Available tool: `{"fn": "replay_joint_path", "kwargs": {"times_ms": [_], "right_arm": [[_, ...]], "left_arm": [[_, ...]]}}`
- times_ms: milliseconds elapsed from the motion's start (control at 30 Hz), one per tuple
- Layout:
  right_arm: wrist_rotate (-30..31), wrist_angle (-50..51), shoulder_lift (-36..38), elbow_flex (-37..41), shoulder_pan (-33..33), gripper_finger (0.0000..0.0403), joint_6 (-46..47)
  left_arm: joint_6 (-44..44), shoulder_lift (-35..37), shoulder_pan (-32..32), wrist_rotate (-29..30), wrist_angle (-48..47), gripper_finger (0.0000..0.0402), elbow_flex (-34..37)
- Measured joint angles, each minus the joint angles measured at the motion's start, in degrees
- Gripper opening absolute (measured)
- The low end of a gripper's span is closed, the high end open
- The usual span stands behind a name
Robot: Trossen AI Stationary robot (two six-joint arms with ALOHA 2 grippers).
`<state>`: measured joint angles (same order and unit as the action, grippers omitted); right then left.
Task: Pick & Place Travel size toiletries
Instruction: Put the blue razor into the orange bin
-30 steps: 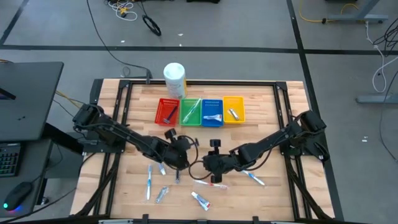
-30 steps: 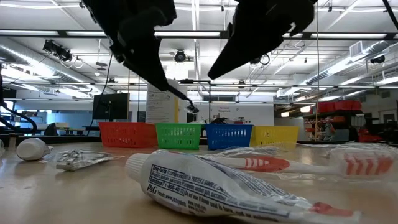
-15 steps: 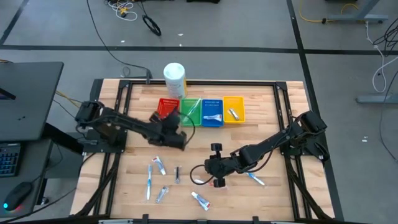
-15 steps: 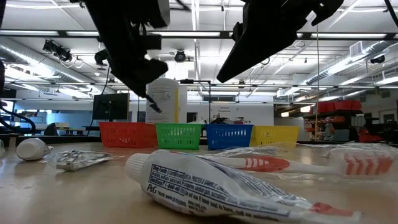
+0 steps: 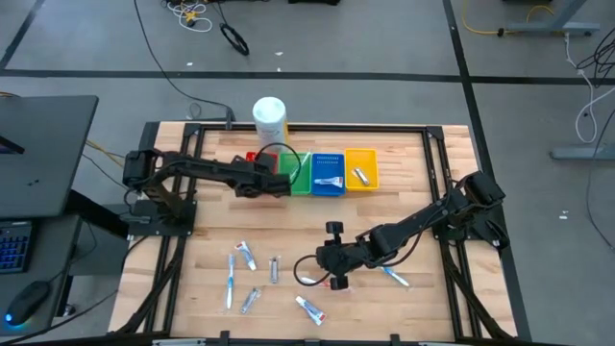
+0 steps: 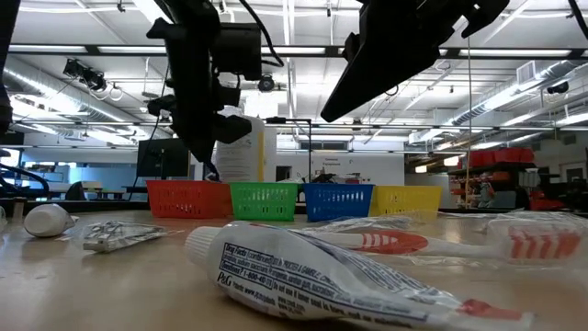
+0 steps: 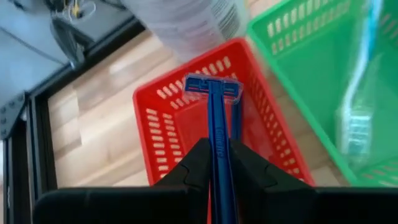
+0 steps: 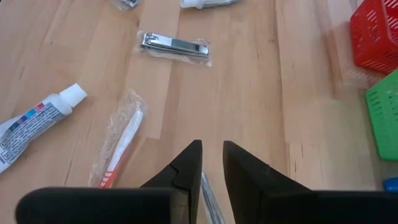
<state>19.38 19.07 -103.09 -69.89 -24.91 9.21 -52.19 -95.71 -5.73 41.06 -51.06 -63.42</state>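
Two grippers we are observing: left gripper (image 7: 216, 163) pinching slim blue plastic razor (image 7: 214, 112) above red mesh bin (image 7: 163, 127); right gripper (image 8: 212, 163) hovering, fingers slightly parted.

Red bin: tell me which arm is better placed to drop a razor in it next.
Left. The left gripper is shut on a blue razor directly above the red bin. The right gripper is low over the table's front, away from the bins.

"P&G" on the foreground white tube (image 6: 322, 276); other print partly readable.
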Motion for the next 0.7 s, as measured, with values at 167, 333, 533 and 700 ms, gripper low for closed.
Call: {"fn": "replay_joint_path", "kwargs": {"times_ms": [167, 333, 533, 700], "right_arm": [[0.0, 0.0, 0.0, 0.0, 0.0, 0.0072, 0.0], [0.0, 0.0, 0.0, 0.0, 0.0, 0.0072, 0.2], [0.0, 0.0, 0.0, 0.0, 0.0, 0.0072, 1.0], [0.0, 0.0, 0.0, 0.0, 0.0, 0.0072, 0.9]], "left_arm": [[-1.1, 0.0, -1.1, -2.9, 0.4, 0.0051, 0.0], [-0.5, 0.0, -1.3, -3.1, 3.1, 0.0046, 0.0], [1.7, 0.0, -2.5, -2.9, 4.9, 0.0051, 0.0], [1.6, 0.0, -3.2, -3.9, 4.9, 0.0053, 0.0]]}}
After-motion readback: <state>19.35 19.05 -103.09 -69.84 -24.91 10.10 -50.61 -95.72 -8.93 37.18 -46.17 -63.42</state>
